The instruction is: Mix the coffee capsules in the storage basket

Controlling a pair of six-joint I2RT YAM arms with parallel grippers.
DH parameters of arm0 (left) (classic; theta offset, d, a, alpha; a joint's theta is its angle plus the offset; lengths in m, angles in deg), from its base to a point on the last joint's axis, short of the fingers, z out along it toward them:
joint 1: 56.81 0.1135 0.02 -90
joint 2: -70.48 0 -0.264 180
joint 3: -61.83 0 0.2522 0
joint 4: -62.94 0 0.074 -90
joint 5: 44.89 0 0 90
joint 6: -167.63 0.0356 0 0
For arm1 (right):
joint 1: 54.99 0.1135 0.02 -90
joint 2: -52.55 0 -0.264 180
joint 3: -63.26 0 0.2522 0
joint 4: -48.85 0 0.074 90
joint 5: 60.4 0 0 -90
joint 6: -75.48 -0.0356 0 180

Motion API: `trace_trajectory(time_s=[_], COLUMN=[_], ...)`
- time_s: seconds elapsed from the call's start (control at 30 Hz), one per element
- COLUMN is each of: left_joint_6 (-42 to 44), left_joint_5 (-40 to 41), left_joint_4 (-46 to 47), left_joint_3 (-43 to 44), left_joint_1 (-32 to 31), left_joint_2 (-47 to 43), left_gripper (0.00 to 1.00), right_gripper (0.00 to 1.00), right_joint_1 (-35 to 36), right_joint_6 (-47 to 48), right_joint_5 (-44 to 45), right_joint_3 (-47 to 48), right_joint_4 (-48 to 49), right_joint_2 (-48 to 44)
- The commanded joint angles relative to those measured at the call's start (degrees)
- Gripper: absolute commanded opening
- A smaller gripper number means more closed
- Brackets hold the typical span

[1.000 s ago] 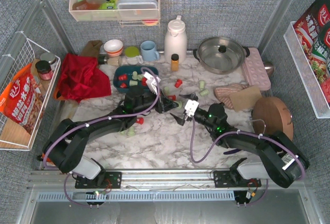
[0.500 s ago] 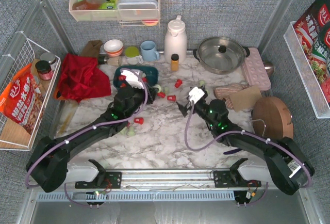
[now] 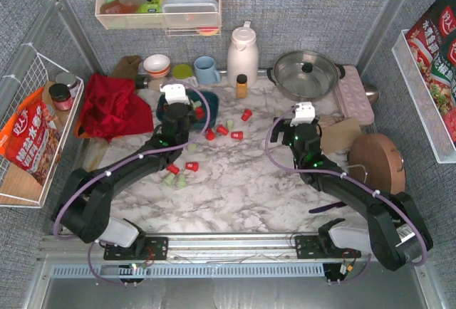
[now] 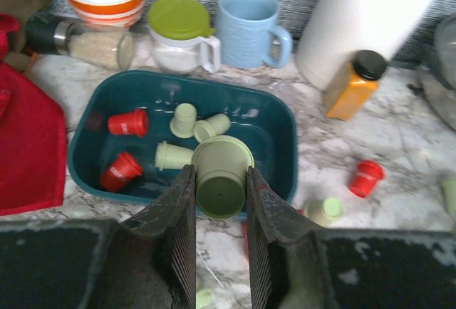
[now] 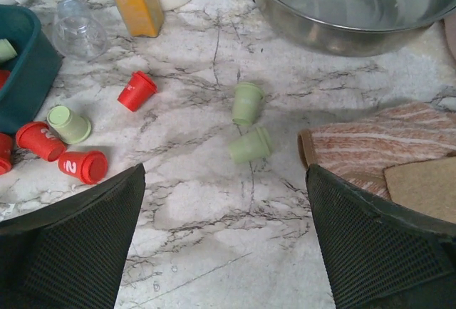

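The left gripper point(image 4: 219, 181), clamped on a green capsule point(image 4: 222, 170), hangs over the near wall of the basket point(image 4: 85, 120), so a release here could bounce it onto the table point(image 5: 214, 252); the right gripper point(image 5: 224, 181) gapes empty.

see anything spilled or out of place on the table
Yes. Coffee capsules lie loose on the marble table, outside the storage basket: red ones beside it, two green ones tipped on their sides near the steel pot.
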Motion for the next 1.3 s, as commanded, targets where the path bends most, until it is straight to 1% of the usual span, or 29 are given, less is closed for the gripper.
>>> trace_trajectory(time_s=[0.0, 0.17, 0.27, 0.4, 0.47, 0.5, 0.53, 0.57, 0.6, 0.67, 0.7, 0.73, 0.87, 0.97, 1.07, 1.13, 1.17, 1.23, 1.27], left_joint_6=[-2.11, -1.57, -1.55, -5.23, -7.26, -7.89, -8.44, -9.08, -9.64, -9.41, -9.21, -9.14, -9.11, -9.86, -10.44, -15.25, -16.83, -15.13, -15.19], left_joint_5=[0.36, -2.34, -3.21, -6.27, -8.88, -10.06, -11.52, -12.26, -12.44, -12.59, -12.36, -11.53, -7.61, -5.75, -5.54, -3.12, -3.91, -10.09, -13.21], left_joint_4=[2.59, 0.41, -1.61, -6.18, -7.62, -8.02, -8.32, -8.57, -8.93, -9.76, -10.97, -12.57, -17.22, -17.60, -15.30, -15.84, -16.04, -16.41, -18.01], left_joint_3=[1.91, 9.09, 13.61, 18.50, 19.57, 19.67, 19.61, 19.33, 19.00, 18.41, 18.43, 18.59, 17.21, 13.06, 6.94, 2.13, -0.39, -4.58, -5.91], left_joint_1=[3.59, 7.62, 9.27, 12.19, 13.53, 14.09, 14.59, 14.85, 15.04, 15.05, 15.09, 15.03, 15.00, 14.94, 14.94, 15.03, 15.09, 15.17, 15.14], left_joint_2=[4.18, 13.08, 18.61, 25.24, 26.95, 27.32, 27.59, 27.54, 27.31, 26.58, 26.04, 25.34, 20.45, 14.15, 6.30, 0.93, -1.91, -6.88, -9.21], left_gripper=[0.00, 0.00, 0.00, 0.00, 0.00, 0.02, 0.18, 0.50, 0.68, 0.84, 0.94, 0.98, 0.99, 0.99, 0.99, 0.99, 0.99, 0.99, 0.95], right_gripper=[0.99, 0.99, 0.99, 0.99, 0.99, 0.99, 0.99, 0.99, 0.99, 0.99, 0.99, 0.99, 0.99, 0.99, 0.99, 0.99, 0.99, 0.99, 0.99], right_joint_1=[-0.15, -0.08, -0.18, -0.15, -0.13, -0.13, -0.18, -0.16, -0.17, -0.15, -0.15, -0.07, -0.15, -0.06, -0.05, -0.07, -0.12, -0.06, -0.10], right_joint_6=[-2.21, -1.74, -2.05, -1.96, -1.96, -1.89, -1.81, -1.72, -1.63, -1.61, -1.61, -1.61, -1.68, -1.63, -1.76, -1.79, -1.79, -1.79, -1.83], right_joint_5=[-1.97, -3.10, -3.02, -3.19, -3.28, -3.34, -3.33, -3.31, -3.36, -3.44, -3.53, -3.74, -3.92, -3.83, -3.82, -3.91, -3.92, -3.92, -3.93], right_joint_3=[3.31, 2.48, 2.90, 4.28, 4.19, 4.21, 4.22, 4.22, 4.22, 4.35, 4.39, 4.44, 4.70, 4.69, 4.75, 4.81, 4.83, 4.91, 4.92], right_joint_4=[-4.90, -2.34, -2.94, -5.03, -4.87, -4.77, -4.79, -4.75, -4.67, -4.78, -4.77, -4.83, -5.18, -5.27, -5.27, -5.32, -5.36, -5.49, -5.53], right_joint_2=[1.71, 1.84, 1.92, 2.78, 3.07, 3.12, 3.12, 3.27, 3.34, 3.59, 3.72, 3.81, 4.00, 4.08, 4.24, 4.35, 4.43, 4.49, 4.52])
